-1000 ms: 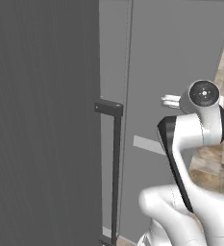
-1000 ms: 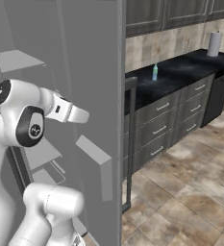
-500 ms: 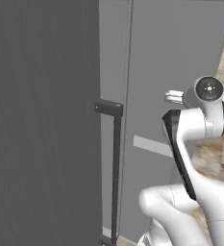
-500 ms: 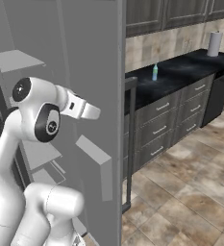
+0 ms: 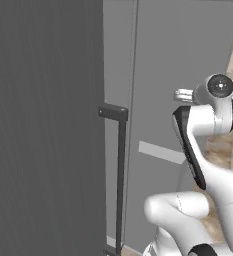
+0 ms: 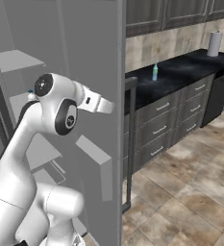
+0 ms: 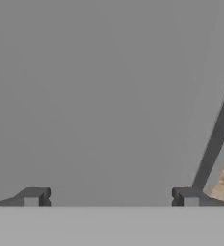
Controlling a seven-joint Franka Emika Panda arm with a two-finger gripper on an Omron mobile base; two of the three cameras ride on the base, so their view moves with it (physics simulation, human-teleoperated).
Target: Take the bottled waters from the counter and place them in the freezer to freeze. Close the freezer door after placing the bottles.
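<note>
Here the gripper (image 7: 111,197) stands wide and holds nothing, facing the flat grey freezer (image 6: 99,57) door up close; one bottled water (image 6: 155,72), green-capped, stands upright on the black counter (image 6: 180,77) far to the right.

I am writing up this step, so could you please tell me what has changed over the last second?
The arm's upper joints have swung up and toward the freezer door. The end effector stays open and empty; nothing grasped or released. The green-capped bottle remains on the counter.
</note>
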